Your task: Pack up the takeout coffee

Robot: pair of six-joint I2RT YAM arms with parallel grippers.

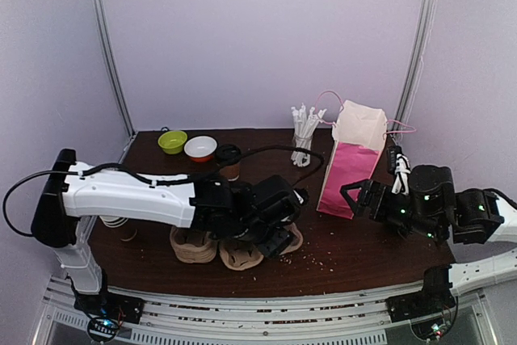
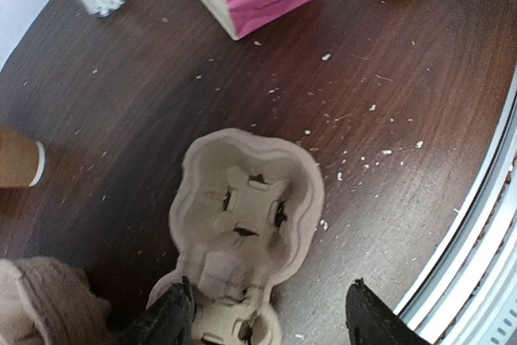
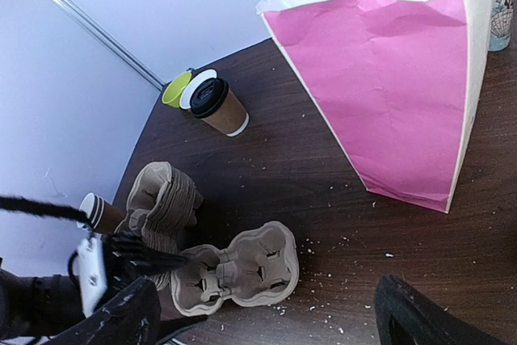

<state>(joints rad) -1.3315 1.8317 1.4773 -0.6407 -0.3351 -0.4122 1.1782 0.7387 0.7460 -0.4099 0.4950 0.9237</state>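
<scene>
The takeout coffee (image 1: 229, 160), a brown paper cup with a black lid, stands upright at the back of the table, and shows in the right wrist view (image 3: 220, 107). Its brown side shows at the left edge of the left wrist view (image 2: 19, 156). My left gripper (image 1: 279, 237) is open low over a single pulp cup carrier (image 2: 246, 214), its fingers (image 2: 168, 321) either side of the carrier's near end. The carrier also shows in the right wrist view (image 3: 242, 268). My right gripper (image 1: 350, 195) is open and empty in front of the pink paper bag (image 1: 350, 164).
A stack of pulp carriers (image 1: 192, 245) lies left of the single one. A green bowl (image 1: 172, 141) and a white bowl (image 1: 200, 148) sit at the back left. A glass of wrapped straws (image 1: 303, 140) stands behind the bag. Crumbs litter the dark table (image 1: 363, 248).
</scene>
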